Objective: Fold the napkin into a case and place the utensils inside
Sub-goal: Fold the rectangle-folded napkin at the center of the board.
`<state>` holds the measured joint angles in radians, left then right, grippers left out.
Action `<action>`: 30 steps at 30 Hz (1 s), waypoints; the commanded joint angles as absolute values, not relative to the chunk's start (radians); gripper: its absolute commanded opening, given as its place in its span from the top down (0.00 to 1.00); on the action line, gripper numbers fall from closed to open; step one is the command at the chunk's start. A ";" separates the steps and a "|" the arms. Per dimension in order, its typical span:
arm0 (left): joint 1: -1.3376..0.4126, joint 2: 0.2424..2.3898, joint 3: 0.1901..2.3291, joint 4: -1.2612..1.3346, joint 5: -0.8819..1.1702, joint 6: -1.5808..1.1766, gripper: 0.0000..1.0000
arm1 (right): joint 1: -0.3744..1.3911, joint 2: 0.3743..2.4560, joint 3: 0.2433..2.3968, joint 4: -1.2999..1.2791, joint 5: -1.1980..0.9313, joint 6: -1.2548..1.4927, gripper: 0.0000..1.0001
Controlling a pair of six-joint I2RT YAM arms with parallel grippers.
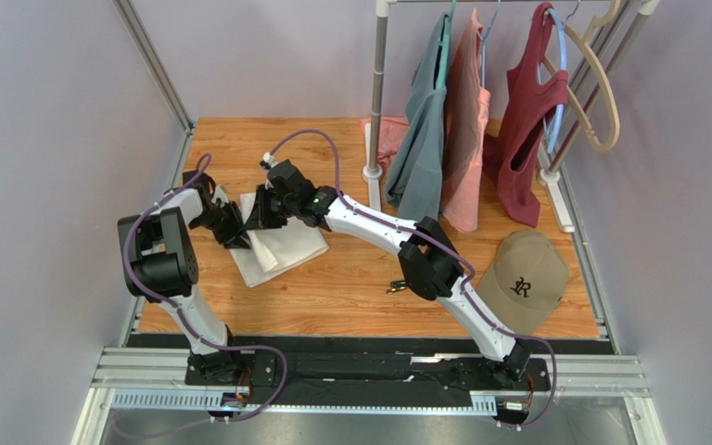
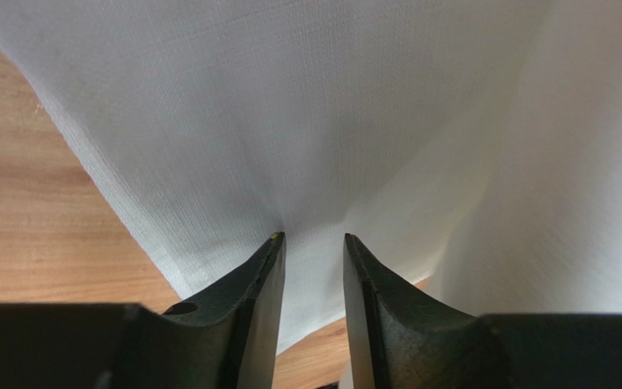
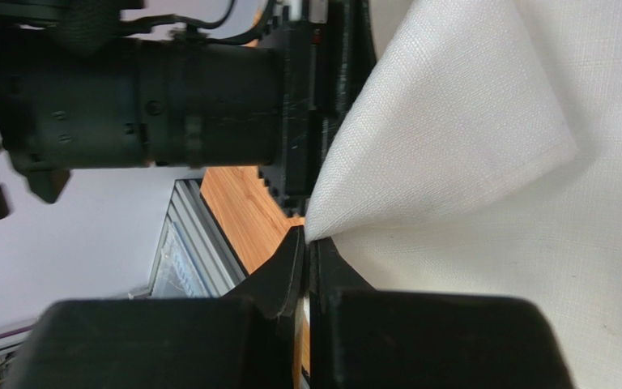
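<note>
We are seeing the white woven napkin [image 1: 286, 248] lying on the left part of the wooden table [image 1: 350, 287], with one edge being held up. Both arms are reaching in low over it. The left gripper [image 2: 313, 238] is closing over the napkin but still open, and the right gripper [image 3: 308, 237] is clamping a corner, jaws almost touching.

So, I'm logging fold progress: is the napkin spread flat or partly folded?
Partly folded: the right hand pinches a corner of the napkin, lifted and doubled over the rest. Not yet a case.
</note>
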<state>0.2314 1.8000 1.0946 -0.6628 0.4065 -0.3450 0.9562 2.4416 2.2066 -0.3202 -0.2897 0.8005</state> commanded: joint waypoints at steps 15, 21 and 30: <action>0.318 1.649 1.066 -0.716 0.373 -0.328 0.67 | 0.954 2.546 2.284 -0.238 -0.334 0.801 1.00; 0.324 1.647 1.063 -0.710 0.382 -0.322 0.67 | 0.953 2.559 2.296 -0.239 -0.342 0.804 1.00; 0.324 1.663 1.046 -0.693 0.403 -0.331 0.68 | 0.953 2.556 2.304 -0.245 -0.339 0.796 0.98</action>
